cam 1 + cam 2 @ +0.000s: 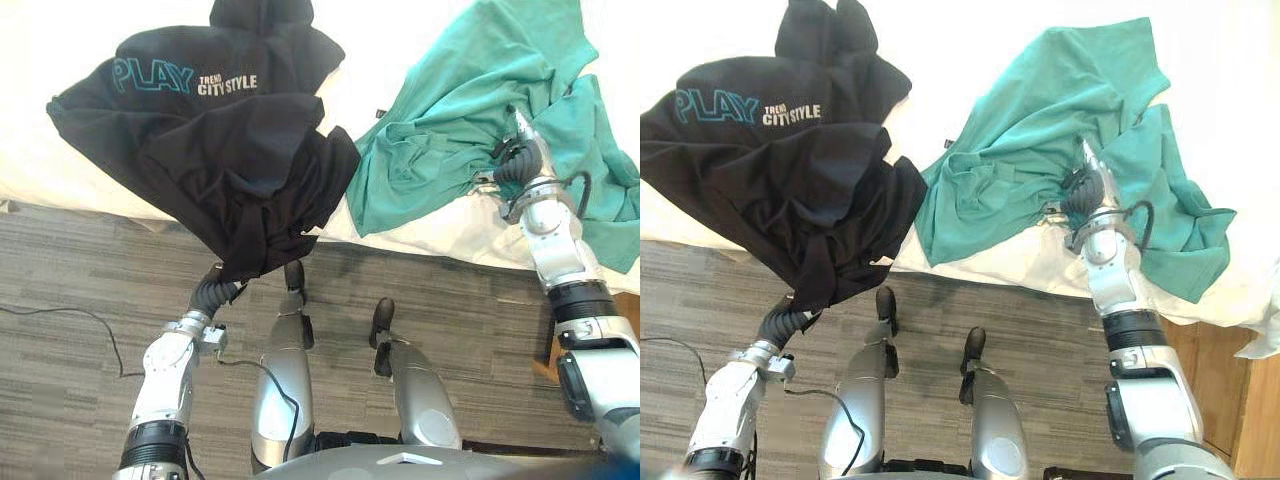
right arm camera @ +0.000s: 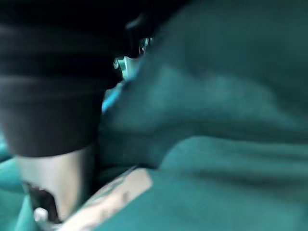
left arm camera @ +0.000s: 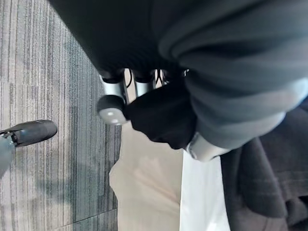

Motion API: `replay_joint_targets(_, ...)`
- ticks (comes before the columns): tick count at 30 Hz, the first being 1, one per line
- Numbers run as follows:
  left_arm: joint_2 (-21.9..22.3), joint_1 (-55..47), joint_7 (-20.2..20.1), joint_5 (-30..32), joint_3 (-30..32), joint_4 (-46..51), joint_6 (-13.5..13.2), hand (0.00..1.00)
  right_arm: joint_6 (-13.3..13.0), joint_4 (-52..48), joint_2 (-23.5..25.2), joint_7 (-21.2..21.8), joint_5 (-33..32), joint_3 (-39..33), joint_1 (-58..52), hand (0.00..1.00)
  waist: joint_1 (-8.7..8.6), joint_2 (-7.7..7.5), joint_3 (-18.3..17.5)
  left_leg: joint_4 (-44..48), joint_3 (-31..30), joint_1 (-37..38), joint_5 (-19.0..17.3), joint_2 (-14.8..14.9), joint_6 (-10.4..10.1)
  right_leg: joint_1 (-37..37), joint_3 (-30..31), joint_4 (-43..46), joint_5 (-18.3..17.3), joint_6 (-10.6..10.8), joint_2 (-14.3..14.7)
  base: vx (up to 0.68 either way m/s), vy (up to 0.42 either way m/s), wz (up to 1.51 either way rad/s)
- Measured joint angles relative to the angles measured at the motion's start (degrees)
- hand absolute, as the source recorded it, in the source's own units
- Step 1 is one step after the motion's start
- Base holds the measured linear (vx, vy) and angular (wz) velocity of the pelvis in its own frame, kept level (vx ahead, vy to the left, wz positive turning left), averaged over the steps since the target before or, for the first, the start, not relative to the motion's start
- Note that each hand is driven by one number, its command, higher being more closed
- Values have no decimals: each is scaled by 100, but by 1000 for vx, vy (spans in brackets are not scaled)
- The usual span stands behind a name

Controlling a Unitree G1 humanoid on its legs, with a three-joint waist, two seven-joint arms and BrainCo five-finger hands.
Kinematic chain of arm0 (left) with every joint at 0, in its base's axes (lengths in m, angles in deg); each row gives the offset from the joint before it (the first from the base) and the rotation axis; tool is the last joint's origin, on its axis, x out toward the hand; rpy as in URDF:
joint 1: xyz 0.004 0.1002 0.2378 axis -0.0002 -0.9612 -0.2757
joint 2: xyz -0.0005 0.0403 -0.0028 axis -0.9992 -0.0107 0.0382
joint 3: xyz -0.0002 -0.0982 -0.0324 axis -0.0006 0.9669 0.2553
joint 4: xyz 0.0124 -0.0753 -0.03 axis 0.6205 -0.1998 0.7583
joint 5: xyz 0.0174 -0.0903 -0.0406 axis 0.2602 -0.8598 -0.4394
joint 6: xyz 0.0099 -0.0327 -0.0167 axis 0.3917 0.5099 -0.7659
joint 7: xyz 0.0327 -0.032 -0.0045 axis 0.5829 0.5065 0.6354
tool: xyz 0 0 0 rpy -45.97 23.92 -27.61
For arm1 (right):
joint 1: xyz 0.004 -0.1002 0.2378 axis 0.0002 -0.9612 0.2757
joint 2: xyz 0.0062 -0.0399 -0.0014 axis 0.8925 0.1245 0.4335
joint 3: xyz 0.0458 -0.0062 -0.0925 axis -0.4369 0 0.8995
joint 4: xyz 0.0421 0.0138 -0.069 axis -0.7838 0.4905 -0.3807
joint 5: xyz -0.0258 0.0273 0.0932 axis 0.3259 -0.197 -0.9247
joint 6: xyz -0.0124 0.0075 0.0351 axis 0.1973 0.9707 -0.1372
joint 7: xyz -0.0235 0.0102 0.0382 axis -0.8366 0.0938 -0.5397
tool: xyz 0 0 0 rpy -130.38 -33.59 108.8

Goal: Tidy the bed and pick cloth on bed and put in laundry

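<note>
A black garment (image 1: 200,140) with pale print lies half on the white bed (image 1: 40,60) and hangs off its near edge over the floor. My left hand is under its lower end, where silver fingers (image 3: 113,94) curl into a bunched fold of the black cloth (image 3: 163,115). A teal garment (image 1: 450,110) is spread, crumpled, on the bed to the right. My right hand (image 1: 525,160) is in the middle of it, and folds of the teal cloth (image 2: 216,120) gather round its fingers.
The bed's near edge (image 1: 470,235) runs across the view, with grey carpet (image 1: 80,300) below it. A strip of wooden floor (image 1: 1240,380) shows at the far right.
</note>
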Motion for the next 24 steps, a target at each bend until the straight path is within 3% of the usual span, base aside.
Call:
replay_joint_targets(4,0,66,-97,-151,0,18,4,100,89,-5,-31,275,-1,-26,83,0,4,20,12,-78,5,-11,44,-5,-8,-93,-3,102,-35,-27,-9,0,0,0)
replay_joint_targets(5,3,69,-179,-207,3,33,5,100,122,-5,-32,444,-8,-44,103,100,5,35,21,-115,7,-10,61,-9,-22,-136,-4,152,-59,-24,-17,0,0,0)
replay_joint_targets(10,19,75,-252,-222,11,139,12,100,144,2,-95,869,-420,-135,105,100,6,56,33,-241,-22,16,149,-4,-59,-203,-117,307,-160,-54,-39,22,-19,5)
replay_joint_targets(14,45,76,-293,-219,11,139,15,100,103,92,-42,901,-818,-158,97,100,8,58,32,-250,-25,87,167,8,-84,-166,-137,368,-204,-81,-44,43,-25,0)
replay_joint_targets(24,401,28,-309,-166,-277,141,12,100,-616,643,617,717,-1872,-402,-457,100,-7,122,12,-472,-9,735,204,-24,-162,400,-159,296,-312,-95,-32,32,-17,1)
